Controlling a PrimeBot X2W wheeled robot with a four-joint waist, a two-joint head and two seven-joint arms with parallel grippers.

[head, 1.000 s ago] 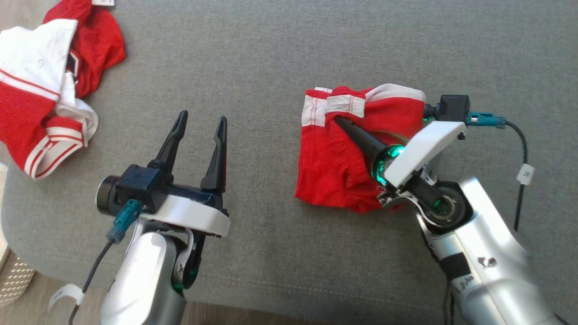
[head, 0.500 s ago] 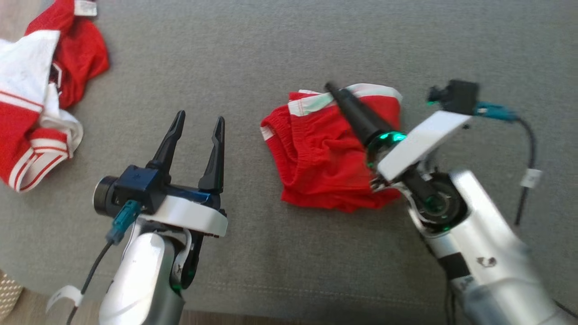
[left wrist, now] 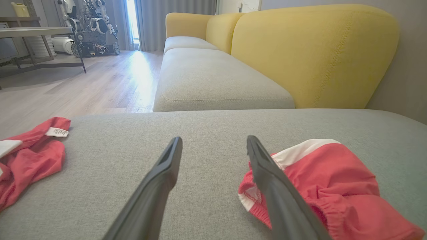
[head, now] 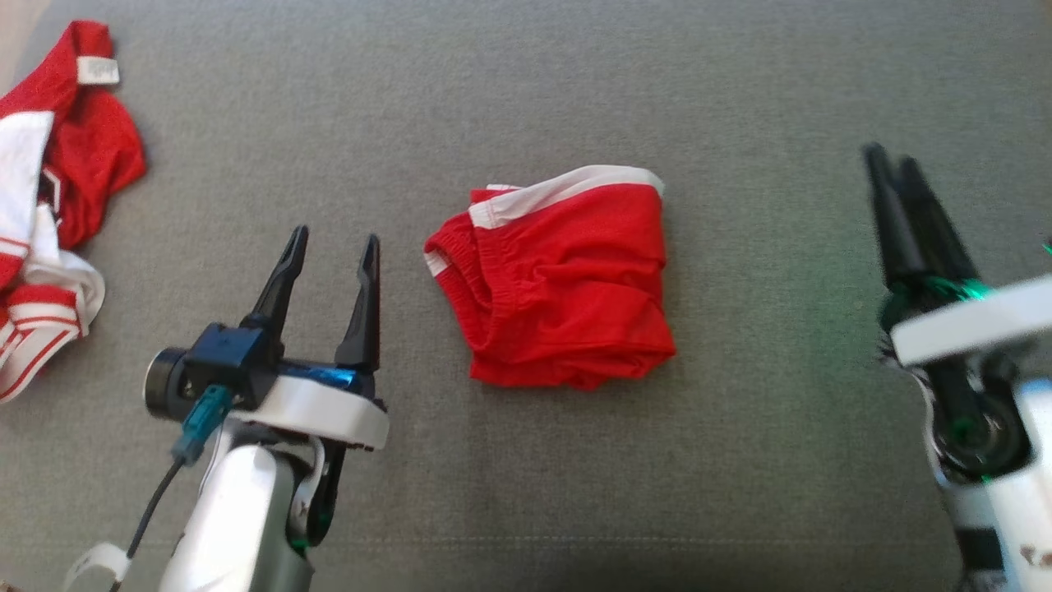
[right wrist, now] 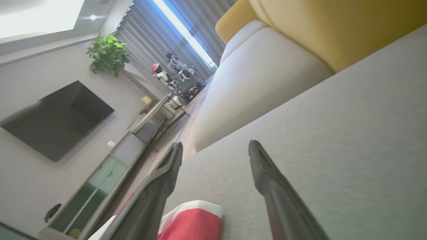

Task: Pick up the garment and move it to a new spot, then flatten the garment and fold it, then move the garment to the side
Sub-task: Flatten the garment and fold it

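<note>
In the head view the garment [head: 567,279], soft red shorts, is seen folded on the cushion [head: 740,82], between the left gripper [head: 335,240], spread wide and empty, and the right gripper [head: 892,160]. In the left wrist view it is found just right of the fingers [left wrist: 160,186]. In the right wrist view the right jaws are shown parted, empty. It is judged light and limp; all layers should be pinched at one folded edge.

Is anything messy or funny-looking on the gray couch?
Yes. At the far left, the red-and-white clothes lie crumpled in a heap with a white tag showing. The folded red shorts in the middle look a bit lumpy, their edges not lined up.
</note>
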